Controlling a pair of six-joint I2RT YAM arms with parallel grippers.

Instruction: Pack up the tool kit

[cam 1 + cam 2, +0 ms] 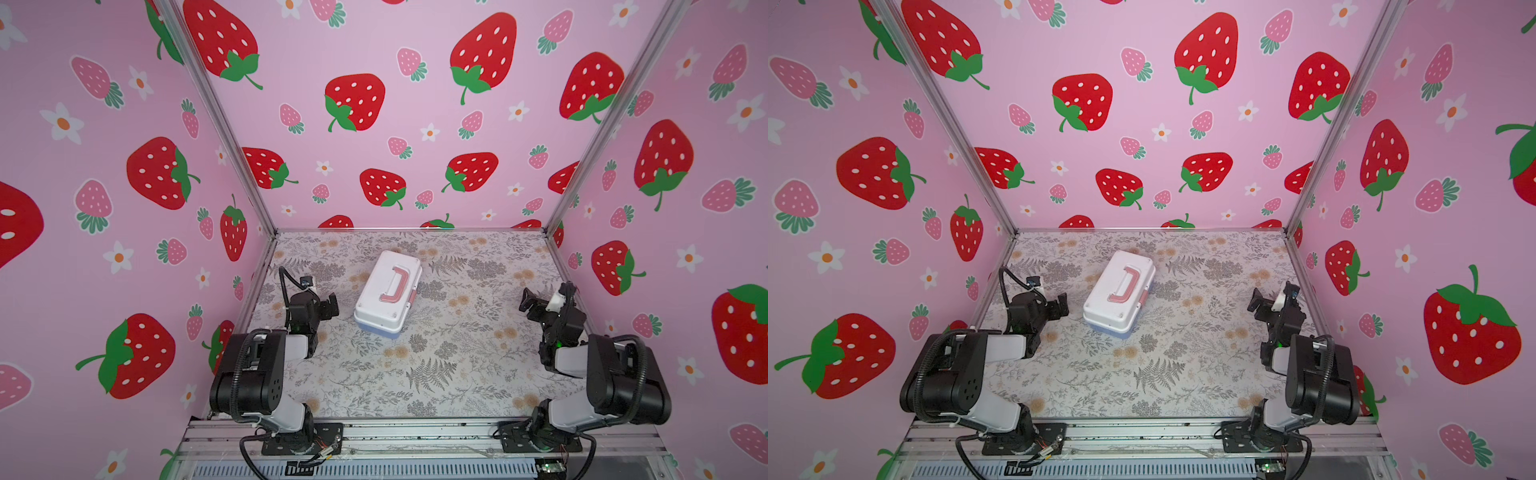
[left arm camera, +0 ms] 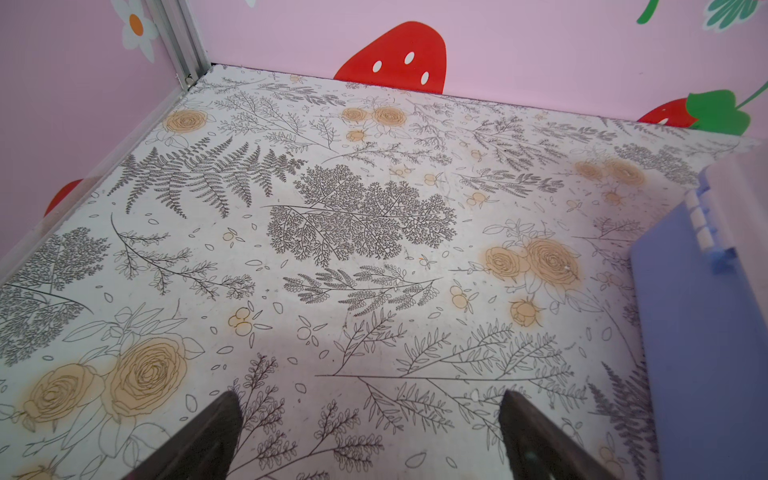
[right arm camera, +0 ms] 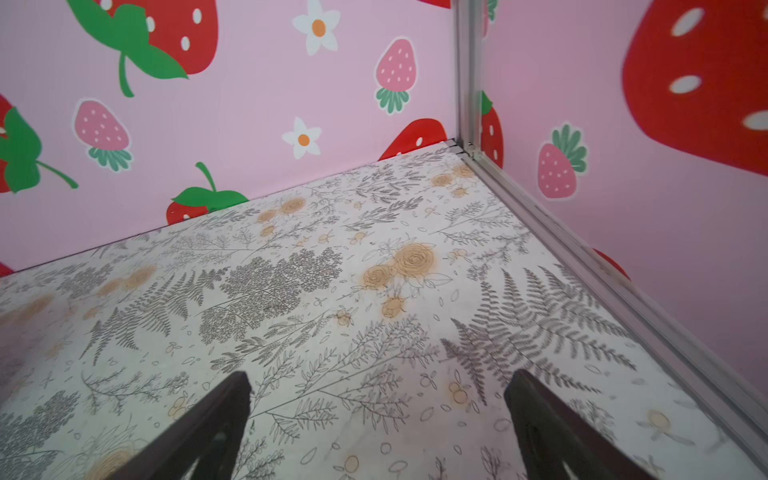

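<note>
Left wrist view shows one long side of the tool kit [image 2: 702, 332], a small rectangular plastic box with a white lid over a periwinkle-blue base. Its hinge knuckles face this camera. The two dark fingers of the left gripper [image 2: 370, 399] stand wide apart above bare tabletop with nothing between them.

In both top views the box sits on the fern-and-rose printed table [image 1: 436, 365], about mid-table and a little towards the back wall. Its long axis runs from the near edge to the far edge, with the far end leaning right. The lid is shut, so its contents are hidden. The pink handle [image 1: 389, 297] lies flat on the lid, and the pink latch [image 1: 411, 297] is on the long side facing right.

The left gripper is near the box's left side but not touching it. The right gripper [image 1: 525, 299] is well apart from it, by the right wall. In the right wrist view its fingers [image 3: 232, 399] are spread wide over bare table.
</note>
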